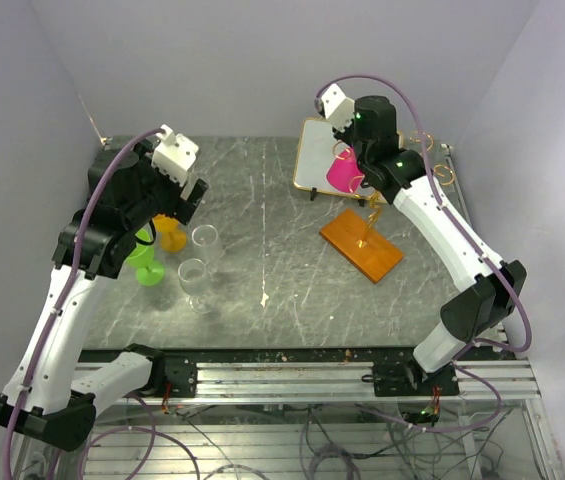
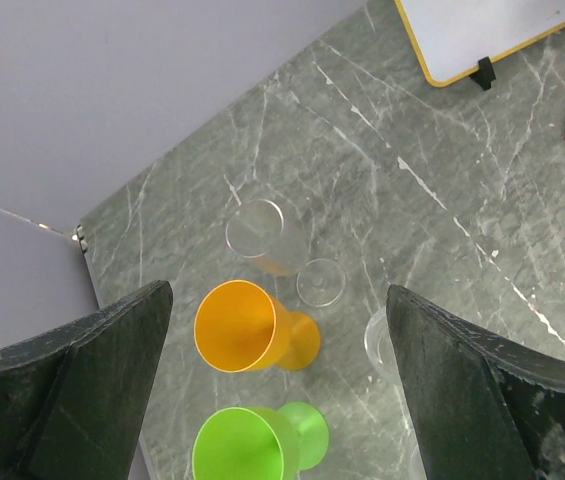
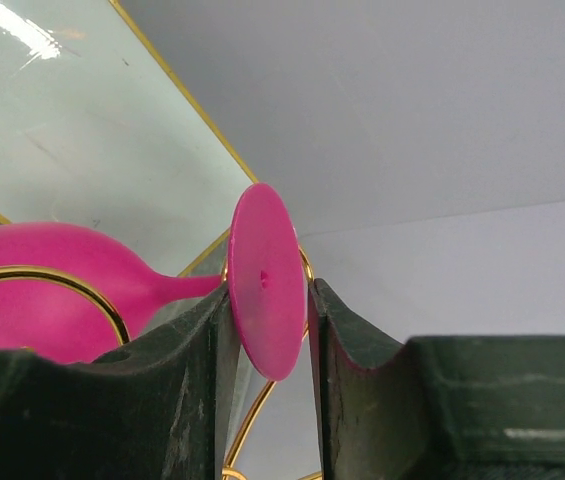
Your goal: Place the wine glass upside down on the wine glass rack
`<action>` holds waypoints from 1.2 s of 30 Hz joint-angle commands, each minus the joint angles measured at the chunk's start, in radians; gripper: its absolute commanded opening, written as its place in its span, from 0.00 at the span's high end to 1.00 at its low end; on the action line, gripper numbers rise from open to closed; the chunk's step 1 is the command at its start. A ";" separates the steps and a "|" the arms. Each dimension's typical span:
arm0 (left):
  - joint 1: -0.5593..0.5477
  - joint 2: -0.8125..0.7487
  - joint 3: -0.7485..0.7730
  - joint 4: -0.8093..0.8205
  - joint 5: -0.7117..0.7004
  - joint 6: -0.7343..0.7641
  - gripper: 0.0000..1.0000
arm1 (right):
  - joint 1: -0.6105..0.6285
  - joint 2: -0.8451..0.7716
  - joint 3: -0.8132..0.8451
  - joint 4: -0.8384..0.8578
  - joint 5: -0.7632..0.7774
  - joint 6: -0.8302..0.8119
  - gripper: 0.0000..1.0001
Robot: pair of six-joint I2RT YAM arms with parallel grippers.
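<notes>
The pink wine glass [image 1: 341,172] hangs beside the gold wire top of the wine glass rack [image 1: 371,216], which stands on an orange-brown wooden base [image 1: 362,246]. In the right wrist view its round foot [image 3: 265,280] stands on edge between my right gripper's [image 3: 267,335] fingers. It rests against the left finger [image 3: 187,370], with a narrow gap to the right one. The bowl [image 3: 32,300] lies behind a gold wire loop [image 3: 72,279]. The jaws are open a little. My left gripper [image 2: 277,295] hangs wide open and holds nothing above the orange glass [image 2: 237,325].
A green glass [image 2: 247,445], a clear glass [image 2: 257,230] and a second clear glass [image 1: 194,280] stand at the left with the orange one [image 1: 172,234]. A gold-framed mirror panel [image 1: 314,155] leans at the back behind the rack.
</notes>
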 commanded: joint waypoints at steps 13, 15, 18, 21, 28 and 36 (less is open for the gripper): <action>0.009 -0.031 -0.050 0.016 -0.045 0.004 0.01 | 0.007 -0.008 0.071 -0.134 -0.142 0.127 0.67; 0.009 -0.032 -0.058 0.007 -0.054 -0.001 0.01 | 0.007 -0.013 0.081 -0.135 -0.149 0.134 0.66; 0.009 -0.045 -0.088 -0.004 -0.068 -0.008 0.01 | 0.006 -0.023 0.098 -0.140 -0.158 0.147 0.66; 0.012 -0.074 -0.145 0.012 -0.076 -0.010 0.01 | 0.007 -0.039 0.115 -0.144 -0.169 0.164 0.66; 0.071 -0.112 -0.228 0.028 -0.099 -0.073 0.01 | 0.009 -0.098 0.147 -0.166 -0.228 0.221 0.65; 0.255 -0.093 -0.227 0.015 -0.027 -0.195 0.01 | 0.009 -0.208 0.100 -0.253 -0.308 0.233 0.60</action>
